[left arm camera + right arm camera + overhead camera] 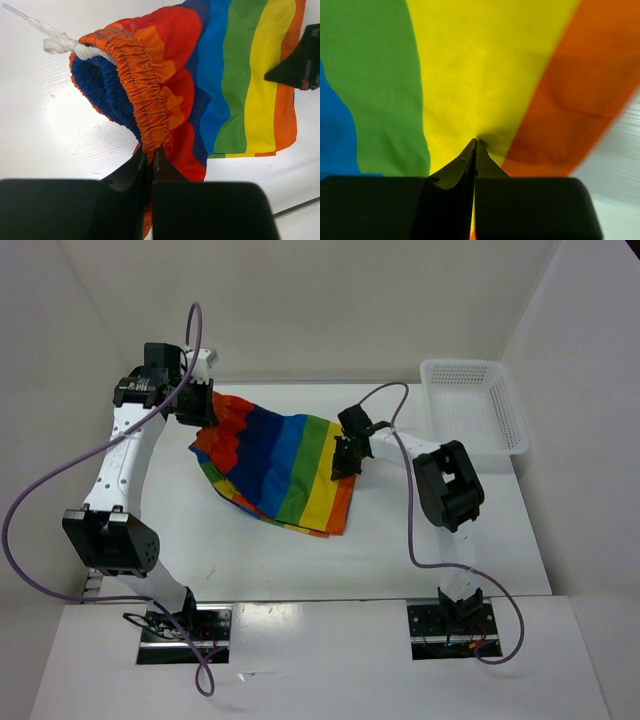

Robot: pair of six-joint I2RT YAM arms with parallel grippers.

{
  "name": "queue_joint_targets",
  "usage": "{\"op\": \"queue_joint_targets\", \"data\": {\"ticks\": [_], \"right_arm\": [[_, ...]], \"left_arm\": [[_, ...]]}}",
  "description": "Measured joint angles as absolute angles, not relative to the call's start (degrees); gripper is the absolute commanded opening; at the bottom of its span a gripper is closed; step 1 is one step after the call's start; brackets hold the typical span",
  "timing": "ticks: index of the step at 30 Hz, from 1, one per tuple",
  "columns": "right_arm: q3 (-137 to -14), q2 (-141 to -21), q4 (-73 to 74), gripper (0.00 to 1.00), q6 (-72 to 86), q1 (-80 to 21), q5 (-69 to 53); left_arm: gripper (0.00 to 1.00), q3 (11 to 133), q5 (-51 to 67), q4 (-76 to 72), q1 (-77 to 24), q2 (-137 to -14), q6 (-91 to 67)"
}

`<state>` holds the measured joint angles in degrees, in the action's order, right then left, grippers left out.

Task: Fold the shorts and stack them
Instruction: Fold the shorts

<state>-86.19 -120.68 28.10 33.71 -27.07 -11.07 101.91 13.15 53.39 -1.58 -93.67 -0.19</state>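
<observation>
Presently the shorts (275, 465) rest on the table (300, 560), to the left of the basket (475, 405) and apart from it. The left gripper (150, 156) is closed tight on the orange waistband (142, 95), at the end of the cloth farthest from the basket. The cloth there stands bunched and raised. The right gripper (475, 145) is shut but empty, its tips on the yellow stripe, near the edge nearest the basket. The cloth runs between the two grippers.

Assessment of progress: the task appears to be at an early-to-middle stage. Layered edges show along one long side in the top view, which suggests the garment is doubled, but no neat, finished fold is evident. Judged outstanding: completing the fold, flattening it, releasing the left gripper's hold, and placing the garment on its stack. No part of the shorts is in the basket.

Count: one pair of shorts, one white drawstring (60, 44) at the waistband, one basket, two arms, two grippers, only the left occupied.
</observation>
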Motion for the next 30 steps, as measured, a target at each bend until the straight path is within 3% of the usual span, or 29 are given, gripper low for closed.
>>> {"op": "queue_joint_targets", "data": {"ticks": [12, 13, 14, 15, 16, 17, 25, 30], "right_arm": [[-77.2, -114.6, 26.6, 0.01, 33.7, -21.4, -8.6], [-77.0, -114.6, 26.7, 0.06, 33.6, -21.4, -8.7], [-76.9, -114.6, 26.6, 0.23, 33.6, -21.4, -8.8], [-76.9, -114.6, 26.5, 0.30, 33.7, -21.4, -8.8], [-76.9, -114.6, 26.1, 0.45, 33.8, -21.4, -9.2], [-76.9, -114.6, 25.7, 0.48, 34.1, -21.4, -10.0], [-77.0, -114.5, 24.5, 0.50, 34.0, -21.5, -10.1], [-77.0, -114.7, 24.4, 0.34, 34.4, -22.1, -9.2]], "left_arm": [[0.00, 101.9, 13.1, 53.3, -1.4, -94.5, -0.2], [0.00, 101.9, 13.2, 53.3, -1.5, -94.6, -0.2], [0.00, 101.9, 13.2, 53.3, -1.5, -94.6, -0.2], [0.00, 101.9, 13.3, 53.3, -1.5, -94.7, -0.2], [0.00, 101.9, 13.3, 53.3, -1.5, -94.7, -0.2], [0.00, 101.9, 13.3, 53.3, -1.5, -94.7, -0.2], [0.00, 101.9, 13.8, 53.1, -1.5, -94.7, -0.2], [0.00, 102.8, 13.1, 53.7, -2.5, -94.8, -0.2]]}}
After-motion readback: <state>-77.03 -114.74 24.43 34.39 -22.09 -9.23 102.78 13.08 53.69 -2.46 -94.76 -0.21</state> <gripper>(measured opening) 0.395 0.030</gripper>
